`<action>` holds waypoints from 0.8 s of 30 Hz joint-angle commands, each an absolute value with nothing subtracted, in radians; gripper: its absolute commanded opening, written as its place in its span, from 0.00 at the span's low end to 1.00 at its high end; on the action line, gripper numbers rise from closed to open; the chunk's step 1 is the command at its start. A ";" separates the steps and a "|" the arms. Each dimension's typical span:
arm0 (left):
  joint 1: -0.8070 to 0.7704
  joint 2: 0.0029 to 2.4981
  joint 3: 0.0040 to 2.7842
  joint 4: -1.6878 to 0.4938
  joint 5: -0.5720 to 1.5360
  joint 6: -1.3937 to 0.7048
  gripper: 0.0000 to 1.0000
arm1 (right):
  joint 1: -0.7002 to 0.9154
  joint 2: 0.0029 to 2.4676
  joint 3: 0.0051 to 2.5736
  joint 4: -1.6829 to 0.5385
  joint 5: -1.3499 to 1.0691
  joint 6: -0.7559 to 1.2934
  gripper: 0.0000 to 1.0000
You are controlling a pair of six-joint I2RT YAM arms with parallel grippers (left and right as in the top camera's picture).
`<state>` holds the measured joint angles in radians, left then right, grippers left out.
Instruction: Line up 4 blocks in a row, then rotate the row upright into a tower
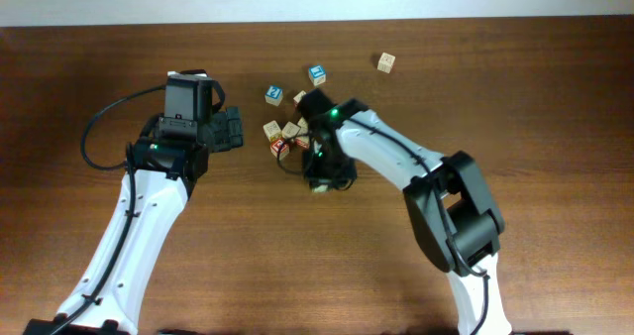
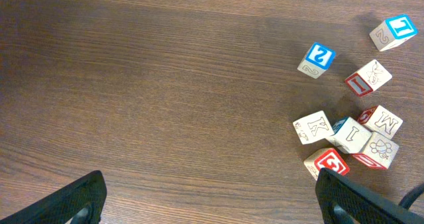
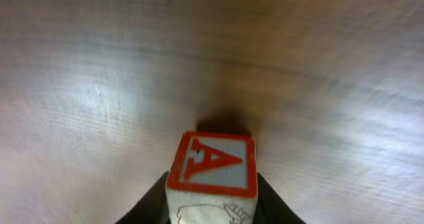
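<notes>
item 1, worktop (image 1: 555, 97): dark wood planking, carries everything listed below.

item 2, right arm (image 1: 396, 162): reaches in from my near right toward the centre, wrist bent down just this side of the pile.

item 3, left arm (image 1: 129, 236): on the left, well apart from the right arm.

item 4, pile of blocks (image 2: 351, 141): about five pale cubes touching one another, with letters k, i and m and one red face showing. a red-i cube (image 2: 366, 77) stands just apart from it. i cannot pick out a yellow or green face from here.

item 5, left claw (image 1: 230, 127): spread wide, holding nothing, facing the pile from its left.

item 6, right claw (image 3: 212, 207): pinching the red-a block, one dark finger flat on each flank.

item 7, blue-faced cubes (image 2: 317, 58): two, beyond the pile, not mine to turn.

item 8, lone cube (image 1: 386, 62): near the far edge, well apart from the rest.

item 9, red-a block (image 3: 212, 164): in the right claw, red-framed face up, near the pile. i cannot tell whether it rests on the wood or is just lifted.

step in hand, as i judge it: the turning of one block, the red-a. i cannot tell how many of the four are done.

next move calls for: a wrist twist to give the block a new heading, a flat set-down on bare wood clear of the pile, then a clean release without dragging it.
</notes>
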<state>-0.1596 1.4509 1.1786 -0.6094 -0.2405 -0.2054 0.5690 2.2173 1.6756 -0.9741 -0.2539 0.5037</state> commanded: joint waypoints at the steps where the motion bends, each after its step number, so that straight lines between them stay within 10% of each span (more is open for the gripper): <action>1: -0.154 1.430 1.198 -0.608 -0.251 -0.204 0.99 | 0.497 2.207 1.690 -0.880 -0.199 0.469 0.29; 3: -0.154 1.430 1.198 -0.608 -0.251 -0.204 0.99 | 0.464 2.207 1.690 -0.789 -0.153 0.467 0.30; 7: -0.154 1.430 1.198 -0.608 -0.251 -0.204 0.99 | 0.458 2.207 1.699 -0.711 -0.173 0.422 0.75; 10: -0.154 1.430 1.198 -0.608 -0.251 -0.204 0.99 | 0.463 2.186 1.781 -0.767 -0.210 0.366 0.79; 11: -0.154 1.430 1.198 -0.608 -0.251 -0.204 0.99 | 0.470 2.185 1.800 -0.767 -0.229 0.366 0.77; 15: -0.154 1.430 1.198 -0.608 -0.251 -0.204 0.99 | 0.538 2.230 1.806 -0.641 -0.224 0.461 0.16; 24: -0.154 1.430 1.198 -0.608 -0.251 -0.204 0.99 | 0.569 2.297 1.804 -0.630 -0.047 0.506 0.05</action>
<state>-0.1596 1.4506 1.1786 -0.6098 -0.2409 -0.2054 0.5724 2.2890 1.7958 -0.6044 -0.1780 0.5018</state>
